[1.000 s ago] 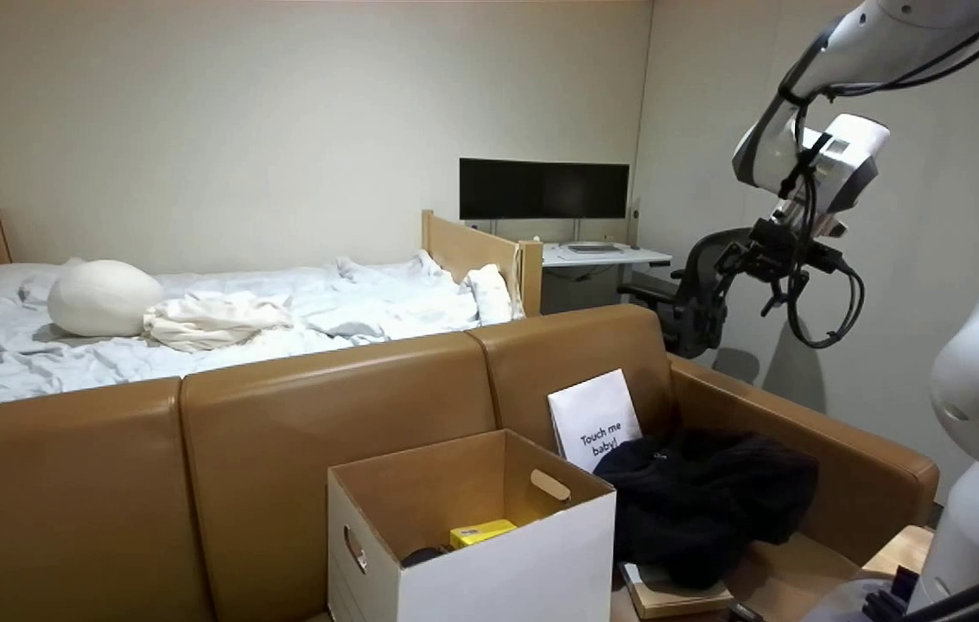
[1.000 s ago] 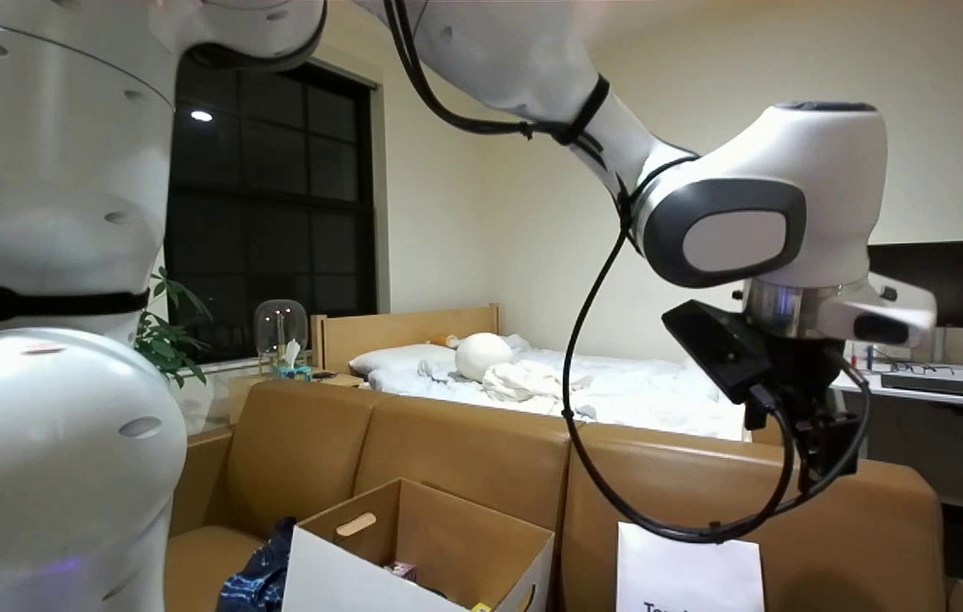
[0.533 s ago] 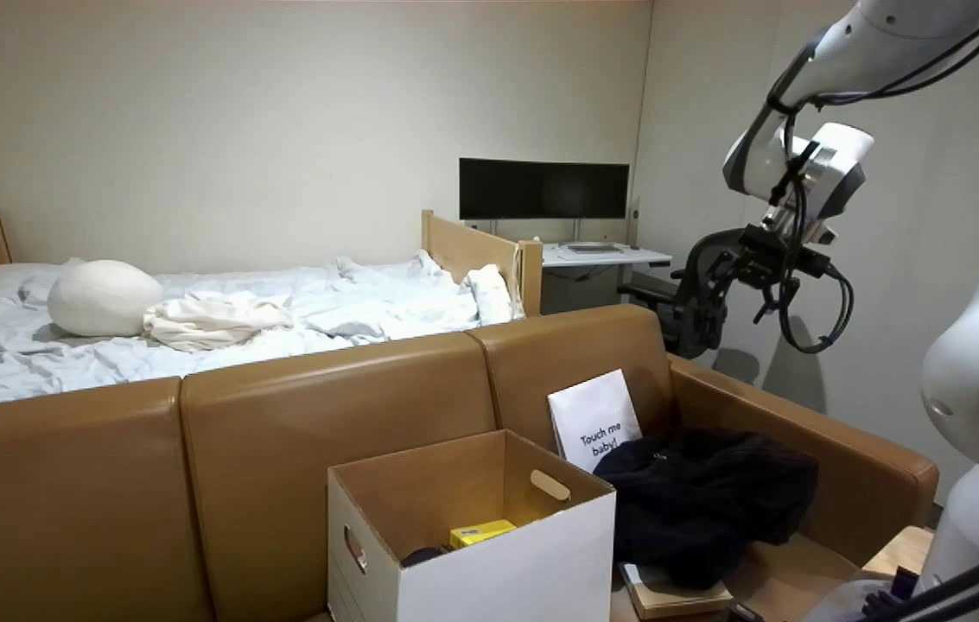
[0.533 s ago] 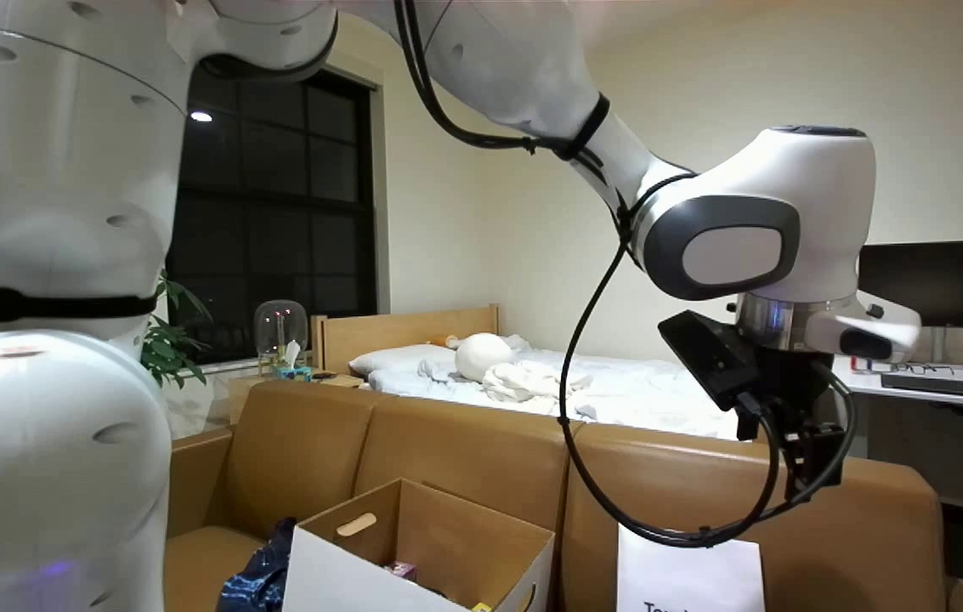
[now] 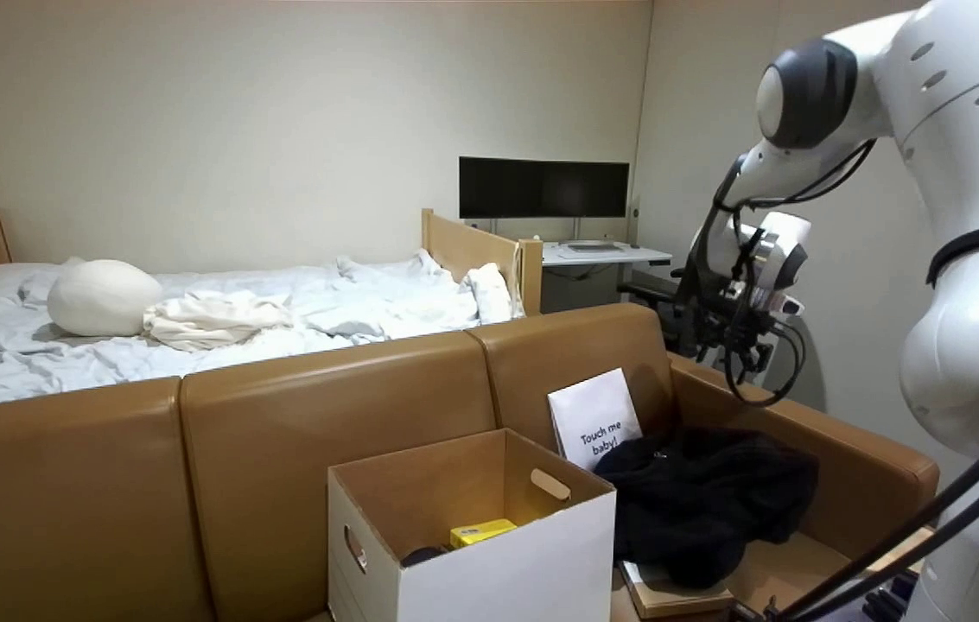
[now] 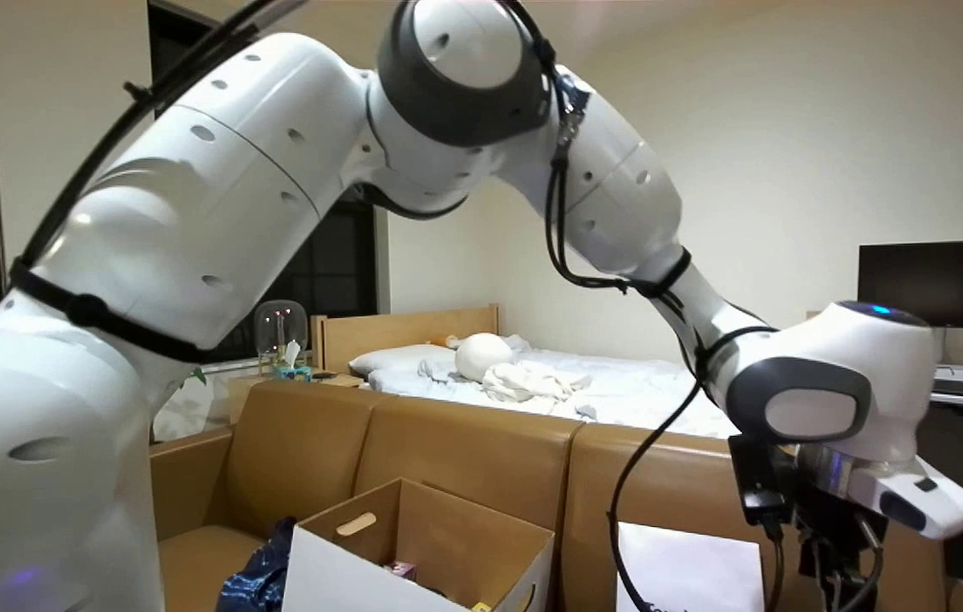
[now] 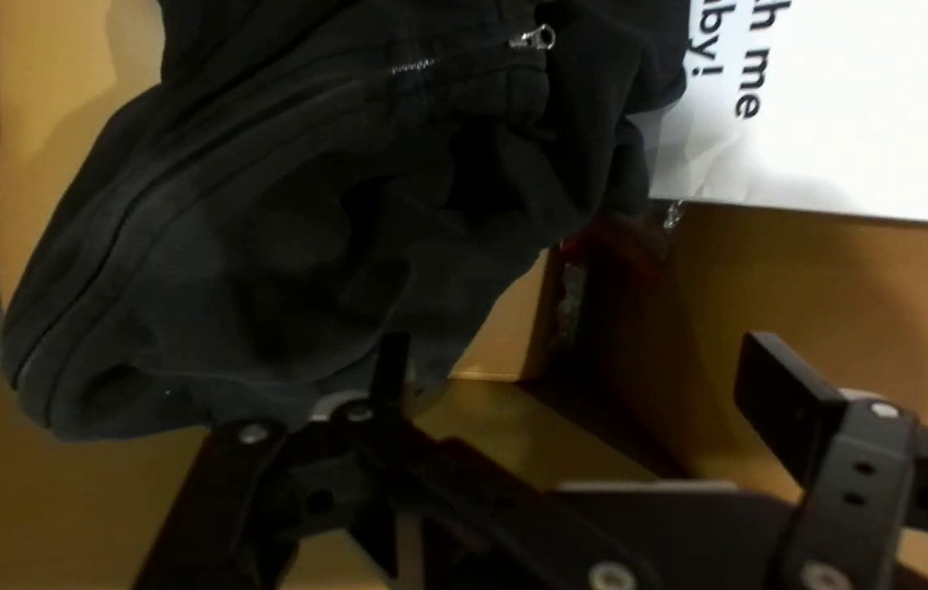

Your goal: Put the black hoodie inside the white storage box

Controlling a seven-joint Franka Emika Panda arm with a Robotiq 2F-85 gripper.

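The black hoodie [image 5: 705, 501] lies crumpled on the sofa seat, between the box and the sofa arm. In the wrist view the hoodie [image 7: 267, 262] fills the upper left, with its zip pull showing. The white storage box [image 5: 506, 566] stands open on the sofa beside the hoodie; the box [image 6: 362, 574] also shows in an exterior view, where the hoodie is out of view. My gripper [image 7: 582, 377] is open and empty, its fingers wide apart. In an exterior view the gripper [image 5: 724, 347] hangs above and behind the hoodie, near the sofa's corner. One finger overlaps the hoodie's edge in the wrist view.
A white paper sign [image 5: 597, 419] leans on the sofa back behind the hoodie. A book [image 5: 675, 598] lies under the hoodie's front. The sofa arm [image 5: 809, 441] rises beside it. A yellow pack [image 5: 480, 533] lies in the box. Blue patterned cloth [image 6: 258, 574] lies beyond the box.
The arm has reached out and lowered. The gripper has come down towards the sofa's corner and the hoodie. The hoodie and the box have not moved.
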